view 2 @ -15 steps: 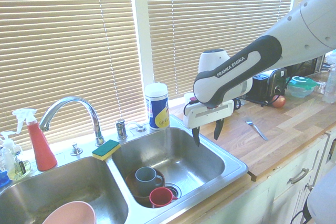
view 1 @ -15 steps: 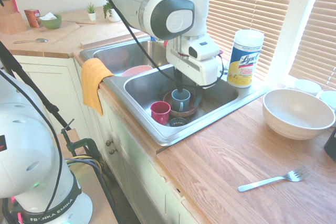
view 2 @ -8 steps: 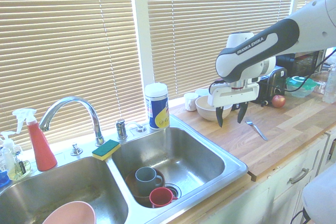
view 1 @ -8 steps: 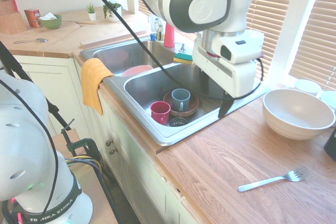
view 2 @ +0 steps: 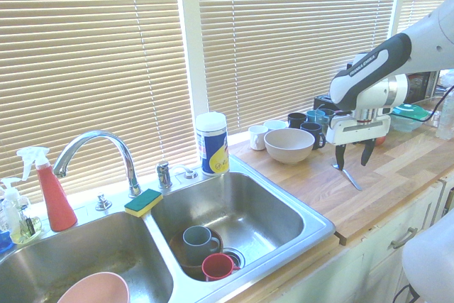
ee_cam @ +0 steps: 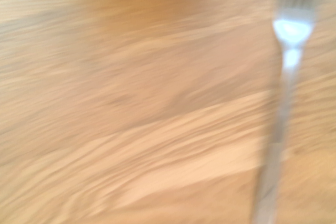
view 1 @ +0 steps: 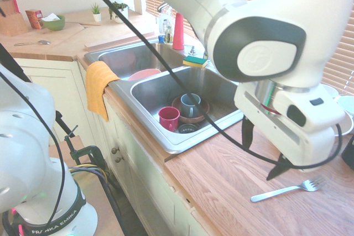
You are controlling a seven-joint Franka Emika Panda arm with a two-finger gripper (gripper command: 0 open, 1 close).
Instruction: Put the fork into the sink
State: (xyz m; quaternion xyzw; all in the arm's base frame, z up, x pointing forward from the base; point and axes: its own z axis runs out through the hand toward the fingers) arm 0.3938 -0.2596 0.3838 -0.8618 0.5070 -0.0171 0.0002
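1. The fork (view 1: 287, 190) lies flat on the wooden counter (view 1: 232, 175), its long axis slanting across the boards, tines toward the window, handle end toward the counter's front edge.
2. It is slim, shiny silver, blurred in my wrist view (ee_cam: 283, 98).
3. My gripper (view 2: 352, 158) hovers well above it, fingers spread, holding nothing.
4. The sink (view 2: 312, 226) sits well apart, with mugs in its basin.
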